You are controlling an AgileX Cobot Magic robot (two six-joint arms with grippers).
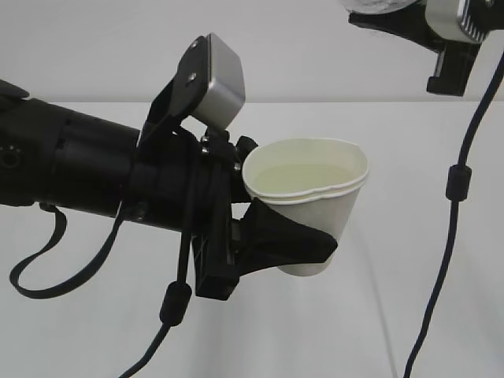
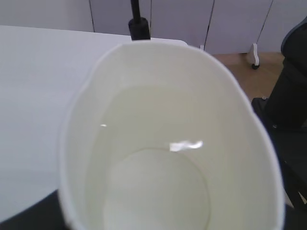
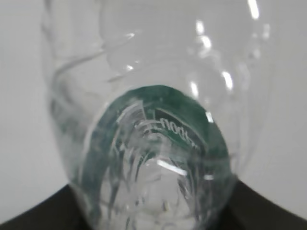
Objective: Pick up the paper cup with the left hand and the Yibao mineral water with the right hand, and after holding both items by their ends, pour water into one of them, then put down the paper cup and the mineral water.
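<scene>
**Op:** Holding position for notes. Left hand (image 1: 277, 206) pinches the paper cup (image 1: 311, 201) at centre frame in the exterior view, one black finger (image 1: 291, 240) wrapped across the lower wall. The cup sits clear above the table (image 1: 409, 315), upright or close to it, with water (image 1: 303, 175) inside, roughly half full by my estimate.

**Obs:** And the right side?

**Op:** Right hand (image 1: 453, 31) shows only at the upper right of the exterior frame, cropped. Its wrist view is filled by the Yibao mineral water (image 3: 153, 143), green label toward the lens, dark tool edges at both lower corners. I read the tool as clamped on the bottle.

**Obs:** Risks from here?

**Op:** The rim already looks squeezed out of round. Any tighter squeeze or a jolt on the way down could buckle the wall and slop water over. A tilted set-down could tip the cup.

**Obs:** Differences between views?

**Op:** The left wrist view looks straight into the cup: water surface, a glint (image 2: 186, 145), the base disc below. Only dark finger edges visible there, at both lower corners. The exterior view shows the grip, but only a bit of the bottle. Whether the bottle still holds water, I cannot tell.
</scene>
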